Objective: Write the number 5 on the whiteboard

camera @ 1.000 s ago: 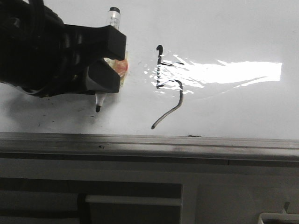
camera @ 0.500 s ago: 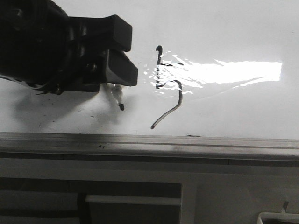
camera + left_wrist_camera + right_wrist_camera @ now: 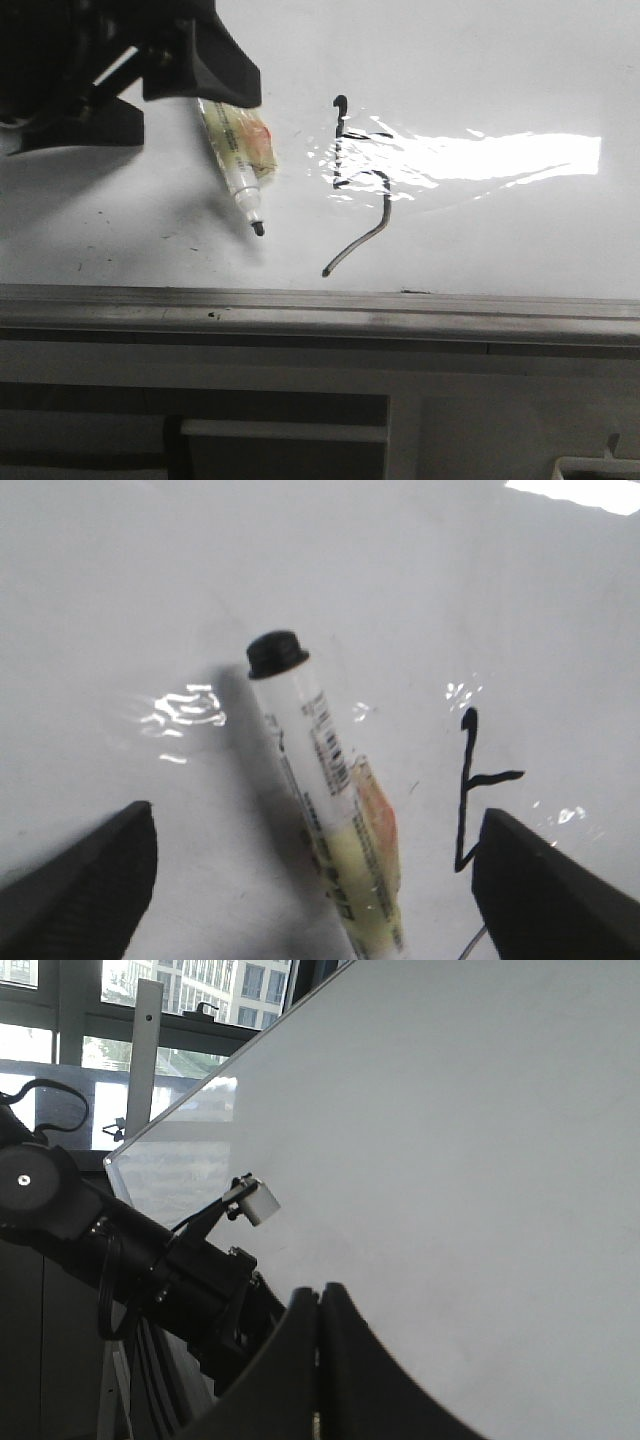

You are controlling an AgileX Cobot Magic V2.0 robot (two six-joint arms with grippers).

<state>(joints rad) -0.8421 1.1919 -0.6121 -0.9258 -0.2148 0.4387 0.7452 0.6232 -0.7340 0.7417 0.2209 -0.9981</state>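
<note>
The whiteboard (image 3: 480, 60) lies flat and glossy, and the number 5 (image 3: 355, 180) is drawn on it in thin black line with a long greyish tail. A clear marker (image 3: 240, 150) with a yellow and orange label lies on the board to the left of the 5, its black tip toward the near edge. My left gripper (image 3: 150, 95) hangs above the marker's rear end, open. In the left wrist view the marker (image 3: 330, 820) lies loose between the wide-apart fingers (image 3: 90, 880), touching neither, with the 5 (image 3: 468, 790) beside it. My right gripper (image 3: 320, 1305) is shut on nothing, off the board's (image 3: 480, 1160) side.
A grey metal edge strip (image 3: 320, 305) runs along the board's near side, with grey cabinet panels (image 3: 450, 420) below it. A bright glare patch (image 3: 500, 155) sits right of the 5. The left arm's dark body (image 3: 150, 1260) shows in the right wrist view.
The left gripper has opened and pulled back up and to the left. The marker it held now lies free on the board, tip toward the near edge.
</note>
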